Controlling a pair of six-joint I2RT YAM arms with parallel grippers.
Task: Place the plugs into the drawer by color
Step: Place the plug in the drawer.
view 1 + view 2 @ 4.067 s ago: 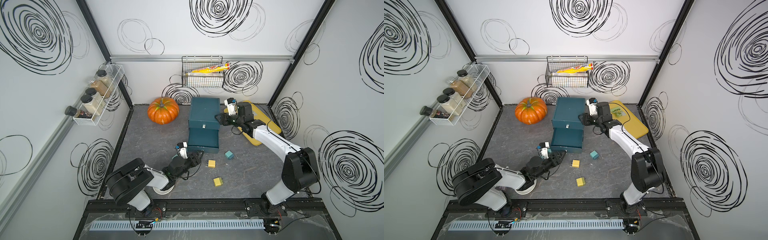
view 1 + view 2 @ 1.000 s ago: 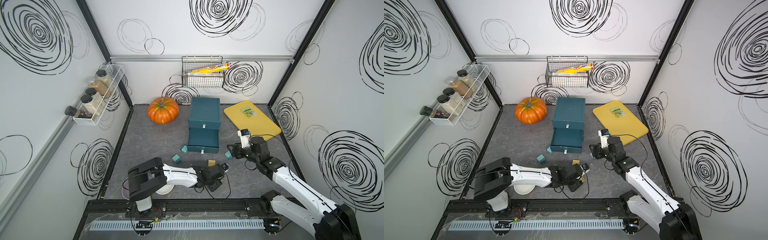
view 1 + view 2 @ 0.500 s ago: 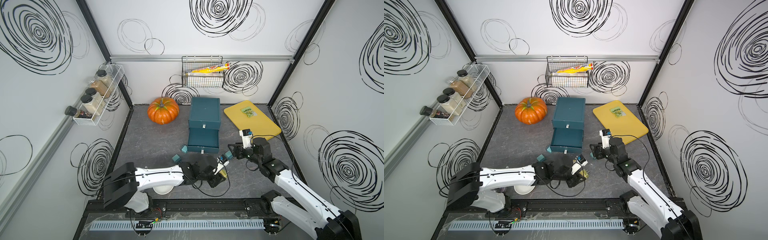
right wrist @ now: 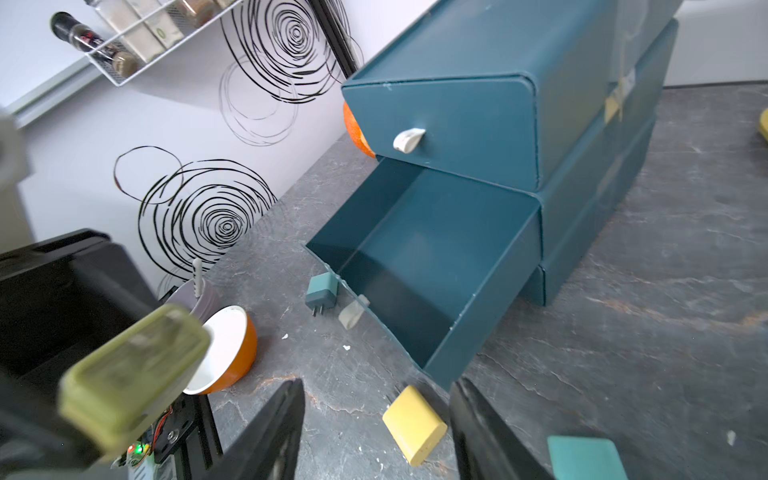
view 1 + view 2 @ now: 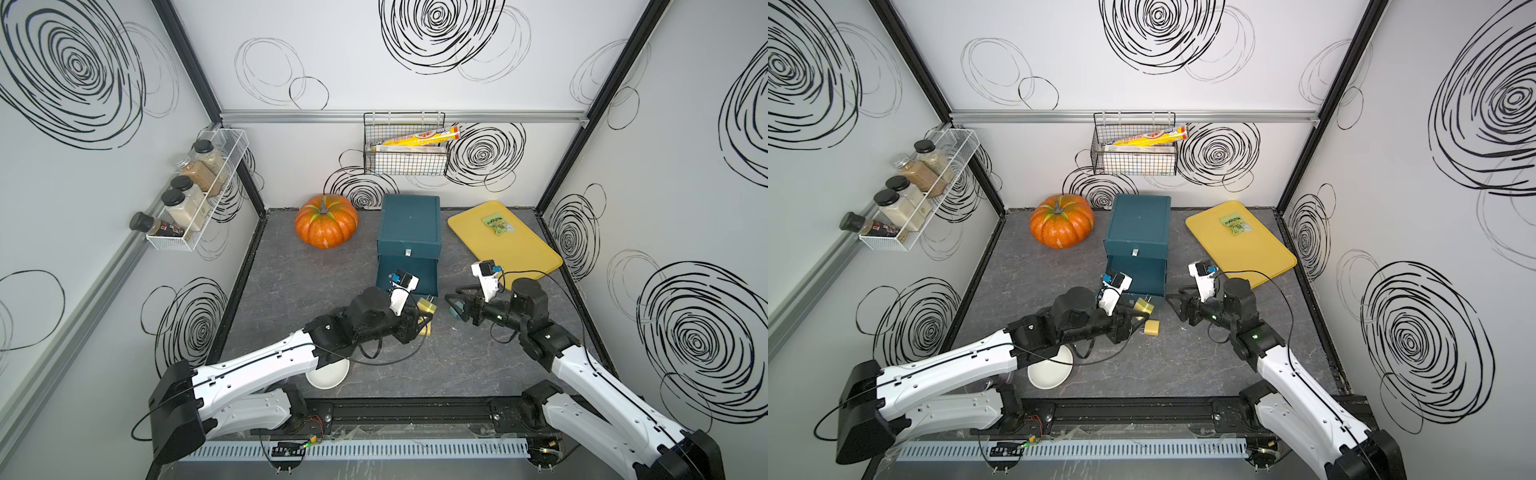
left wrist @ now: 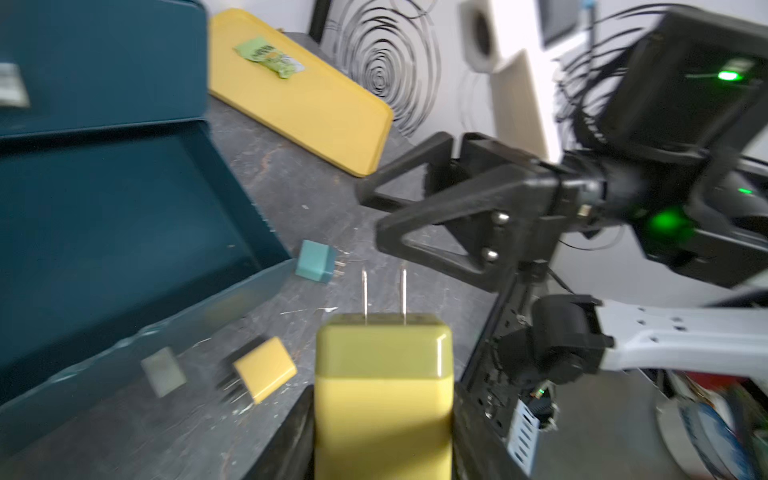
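3 white walls [image 5: 353, 62] (black swirls), grey marbled floor [image 5: 291, 270], black corner posts [image 5: 189, 62]

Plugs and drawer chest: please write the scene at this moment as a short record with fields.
left hand: shut on pale yellow plug, off the table
right hand: open, empty
middle drawer: pulled out, nothing seen inside
top drawer: shut
lying loose: second yellow plug; teal plug at the open drawer's corner; other teal plug near the right hand

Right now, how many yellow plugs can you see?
2. One yellow plug is held in the left gripper, in front of the open drawer; the other yellow plug lies on the floor nearby. More could be hidden.
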